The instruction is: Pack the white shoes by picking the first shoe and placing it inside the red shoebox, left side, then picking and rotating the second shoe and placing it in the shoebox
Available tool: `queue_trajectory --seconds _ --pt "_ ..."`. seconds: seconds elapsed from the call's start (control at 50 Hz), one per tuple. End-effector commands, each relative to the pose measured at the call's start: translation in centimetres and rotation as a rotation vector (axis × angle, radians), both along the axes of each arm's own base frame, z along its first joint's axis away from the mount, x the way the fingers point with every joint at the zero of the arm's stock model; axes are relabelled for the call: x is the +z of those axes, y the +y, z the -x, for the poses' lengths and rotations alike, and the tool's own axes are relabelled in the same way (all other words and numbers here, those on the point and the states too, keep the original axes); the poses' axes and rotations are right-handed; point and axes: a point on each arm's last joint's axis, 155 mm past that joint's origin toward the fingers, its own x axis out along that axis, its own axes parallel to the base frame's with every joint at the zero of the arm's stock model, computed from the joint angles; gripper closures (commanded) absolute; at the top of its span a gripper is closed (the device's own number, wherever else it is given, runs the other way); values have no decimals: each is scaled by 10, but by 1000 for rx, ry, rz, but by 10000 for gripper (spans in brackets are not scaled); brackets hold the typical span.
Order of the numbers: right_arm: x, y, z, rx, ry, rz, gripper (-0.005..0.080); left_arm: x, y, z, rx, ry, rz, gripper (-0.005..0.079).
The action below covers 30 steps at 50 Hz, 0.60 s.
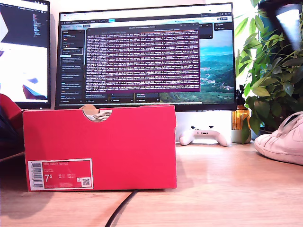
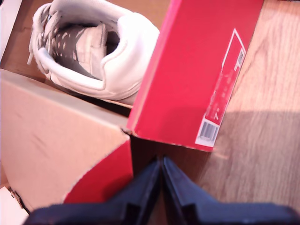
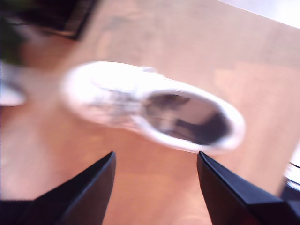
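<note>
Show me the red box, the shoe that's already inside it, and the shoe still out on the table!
red shoebox [image 1: 123,142]: exterior view, on its front wall.
shoe in the box [image 2: 126,56]: first wrist view, on its white heel.
shoe on the table [image 3: 117,89]: second wrist view, blurry, on its laced top.

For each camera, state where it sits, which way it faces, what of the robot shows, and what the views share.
Exterior view: low at desk level, facing the large red cardboard shoebox and monitors; no arm clearly shown.
First wrist view: on my first gripper, fingers together, above the shoebox holding one white leather sneaker.
Second wrist view: on my second gripper, fingers apart, above the other white sneaker on the wooden desk.
Shared: shoebox, desk sneaker.
</note>
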Motion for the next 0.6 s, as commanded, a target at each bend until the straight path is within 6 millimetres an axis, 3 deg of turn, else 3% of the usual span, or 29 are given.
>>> queue_trajectory --seconds 0.0,0.3,0.58 --pt "-15 -6 14 -42 37 6 245 1 -2 -1 -3 2 5 761" --pt "-59 -16 55 -148 148 13 246 1 -2 -1 -3 2 5 761" --pt "-63 -32 59 -224 140 53 255 1 -2 -1 -3 2 5 761"
